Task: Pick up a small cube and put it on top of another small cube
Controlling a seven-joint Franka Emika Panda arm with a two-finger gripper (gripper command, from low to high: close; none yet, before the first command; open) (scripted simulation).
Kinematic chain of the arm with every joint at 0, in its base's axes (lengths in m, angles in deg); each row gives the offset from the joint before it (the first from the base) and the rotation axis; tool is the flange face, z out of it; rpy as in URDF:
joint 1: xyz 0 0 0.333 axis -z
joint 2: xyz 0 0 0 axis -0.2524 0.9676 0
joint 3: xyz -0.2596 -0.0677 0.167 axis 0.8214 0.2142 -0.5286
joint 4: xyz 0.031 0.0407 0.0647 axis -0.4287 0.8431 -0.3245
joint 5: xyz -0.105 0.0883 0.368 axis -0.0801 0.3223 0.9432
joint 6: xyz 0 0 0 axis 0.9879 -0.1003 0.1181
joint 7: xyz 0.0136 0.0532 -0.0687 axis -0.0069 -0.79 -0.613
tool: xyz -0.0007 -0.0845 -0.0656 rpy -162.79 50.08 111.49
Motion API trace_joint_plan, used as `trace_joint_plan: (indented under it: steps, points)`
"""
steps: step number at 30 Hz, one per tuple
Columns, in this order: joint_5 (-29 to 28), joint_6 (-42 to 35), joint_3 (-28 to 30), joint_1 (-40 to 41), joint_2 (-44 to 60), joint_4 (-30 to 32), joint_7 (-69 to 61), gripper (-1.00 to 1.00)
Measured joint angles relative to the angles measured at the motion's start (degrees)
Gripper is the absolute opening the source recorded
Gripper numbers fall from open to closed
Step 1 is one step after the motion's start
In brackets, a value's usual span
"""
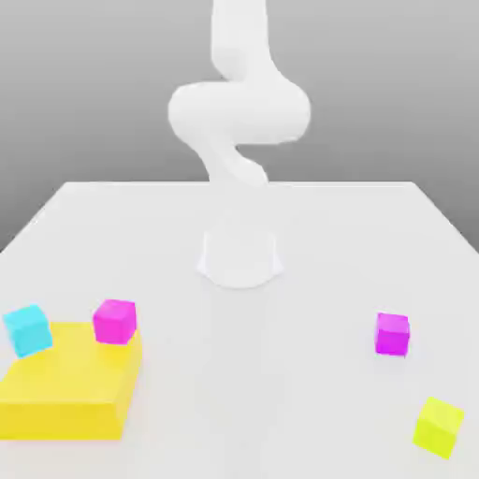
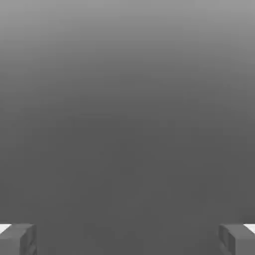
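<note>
White tabletop [image 1: 374,243] is filling the lower scene under a grey backdrop. White arm [image 1: 239,112] is rising from its round base [image 1: 239,257] near the middle of the tabletop and curling out of frame overhead.

Big flat yellow block [image 1: 65,388] is lying at the near corner on the exterior view's left. Hot-pink cube [image 1: 114,320] is sitting on the block's far corner nearest the table's middle. Cyan cube [image 1: 28,329] is resting tilted at the block's opposite far corner, partly overhanging the block's edge.

Purple-magenta cube [image 1: 392,334] is sitting on the bare tabletop toward the edge on the exterior view's right. Lime-yellow cube [image 1: 439,426] is lying near the near corner on that same side, turned slightly askew, well apart from the hot-pink cube.

Gripper [image 2: 127,239], in the hand view, is holding its two fingers [image 2: 17,239] spread wide apart, nothing between them, grey blankness beyond.
</note>
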Motion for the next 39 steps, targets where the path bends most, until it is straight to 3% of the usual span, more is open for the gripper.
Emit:
trace_joint_plan:
  steps: [13, 27, 32, 33, 39]
  points:
    - [-2.1, 9.4, -6.0, -7.1, 27.3, 1.7, -8.5, 0.0]
    - [-7.9, 19.2, -11.1, -15.8, 56.6, 3.5, -15.0, 0.0]
    - [-11.4, 26.2, -8.2, -19.0, 67.0, 1.9, -13.3, 0.0]
    - [-11.9, 27.2, -7.7, -19.5, 68.4, 1.6, -12.9, -1.0]
    - [-12.2, 27.7, -7.4, -19.7, 69.1, 1.4, -12.7, -1.0]
